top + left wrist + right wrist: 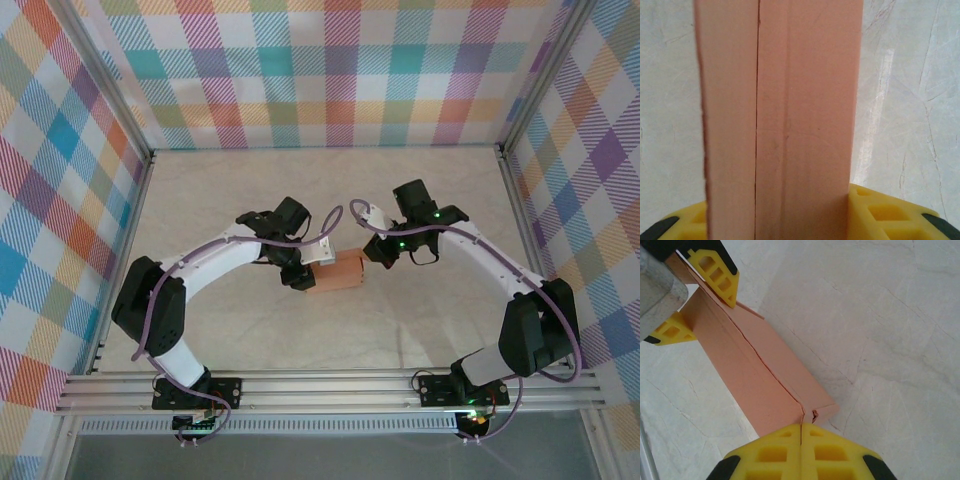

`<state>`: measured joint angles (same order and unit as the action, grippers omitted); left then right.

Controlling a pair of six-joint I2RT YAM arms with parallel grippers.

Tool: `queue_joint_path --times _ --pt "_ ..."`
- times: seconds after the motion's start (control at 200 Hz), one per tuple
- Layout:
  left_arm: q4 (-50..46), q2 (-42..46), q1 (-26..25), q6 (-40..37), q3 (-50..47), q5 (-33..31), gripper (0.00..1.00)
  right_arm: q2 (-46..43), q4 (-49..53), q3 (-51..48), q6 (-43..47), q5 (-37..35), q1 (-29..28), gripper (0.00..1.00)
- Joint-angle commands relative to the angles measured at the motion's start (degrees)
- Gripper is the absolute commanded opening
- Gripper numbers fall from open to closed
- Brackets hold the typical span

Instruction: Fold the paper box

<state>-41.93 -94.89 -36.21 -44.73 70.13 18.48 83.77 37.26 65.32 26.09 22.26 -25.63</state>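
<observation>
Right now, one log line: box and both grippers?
paper box: folded into box shape, seam showing | left gripper: shut on one end | right gripper: fingers together at opposite end, pinch unclear

Bright, even, diffuse light falls from above, leaving only faint, soft shadows on the pale bench (pixel 420 330). In the left wrist view the close paper box (pixel 800 125) looks slightly soft, and a pale glare streak crosses the bench just right of it.
</observation>
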Motion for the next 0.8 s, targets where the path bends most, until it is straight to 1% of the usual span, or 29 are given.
queue_joint_path --times 0.0,0.225,0.32,0.325,0.35,0.375,0.535,0.64,0.685,0.75,0.795 --pt "-1.4 -2.4 0.3 1.6 0.7 1.6 0.42 -0.5 -3.0 -0.5 -3.1 -0.8 -2.3 0.00" --pt "-1.5 -4.2 0.3 4.6 2.8 2.3 0.44 -4.5 -11.6 -6.6 -9.2 -10.4 -4.9 0.00" --pt "-1.5 -4.3 0.3 4.9 2.8 2.5 0.44 -5.5 -12.5 -7.8 -10.8 -11.9 -5.4 0.00" --pt "-1.5 -4.3 0.3 4.9 2.8 2.5 0.44 -5.6 -12.5 -7.9 -10.8 -12.0 -5.4 0.00" --pt "-1.6 -4.3 0.3 4.9 2.7 2.6 0.44 -5.9 -12.7 -8.2 -11.1 -12.5 -5.4 0.07" --pt "-1.7 -4.4 0.3 4.8 2.7 2.7 0.44 -6.0 -12.8 -8.3 -11.1 -12.9 -5.4 0.10" --pt "-1.9 -4.4 0.3 4.6 2.6 2.8 0.43 -5.2 -11.5 -7.6 -11.6 -14.7 -5.5 0.17" --pt "-1.8 -4.1 0.3 4.4 2.4 2.9 0.43 -4.5 -11.5 -7.1 -11.9 -14.6 -5.4 0.17" --pt "-1.8 -4.1 0.3 4.4 2.4 2.9 0.43 -4.1 -11.5 -6.8 -11.9 -14.5 -5.4 0.16" --pt "-1.8 -4.2 0.3 4.4 2.4 2.9 0.43 -3.6 -11.1 -6.3 -11.9 -14.5 -5.4 0.10" --pt "-2.0 -4.2 0.3 4.4 2.4 2.7 0.43 -3.3 -10.8 -6.1 -11.8 -14.4 -5.4 0.03"
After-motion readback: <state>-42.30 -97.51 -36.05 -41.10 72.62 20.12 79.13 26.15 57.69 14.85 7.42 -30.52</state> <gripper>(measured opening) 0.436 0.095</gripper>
